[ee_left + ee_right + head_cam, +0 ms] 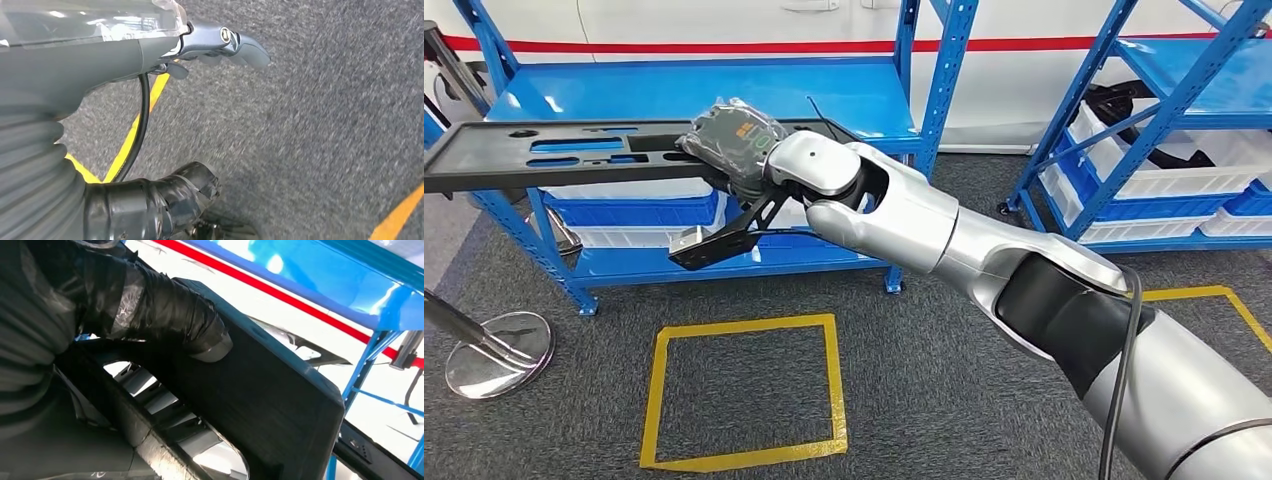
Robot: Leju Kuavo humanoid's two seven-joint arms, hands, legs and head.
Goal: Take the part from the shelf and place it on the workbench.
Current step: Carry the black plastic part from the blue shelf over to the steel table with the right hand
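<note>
- Floor point(904, 400): grey carpet, with a square outline of yellow tape point(744, 390) marked on it directly below the head camera
- Stanchion base point(499, 352): polished metal disc with a slanting post, on the carpet near the yellow tape, toward the left edge
- Left hand point(220, 45): seen in its wrist view over the carpet, with clear plastic wrap over the grey cover; fingers extended, only slightly bent, nothing in them
- Right arm point(984, 260): silver, stretched forward from lower right toward the shelf
- Right hand point(734, 135): wrapped in dark plastic, closed over the near end of the part; in the right wrist view the taped thumb point(200, 335) presses flat on the part's black textured face
- Part point(574, 150): long black plastic panel with slotted cut-outs, held roughly level at the height of the upper shelf board, running left from the right hand
- Shelf point(724, 100): blue steel rack with blue boards; white bins point(639, 235) sit on its lower level behind the part
- Second rack point(1174, 110): blue, to the right, well apart, holding white trays
- Wall point(724, 25): white with a red stripe, behind both racks
</note>
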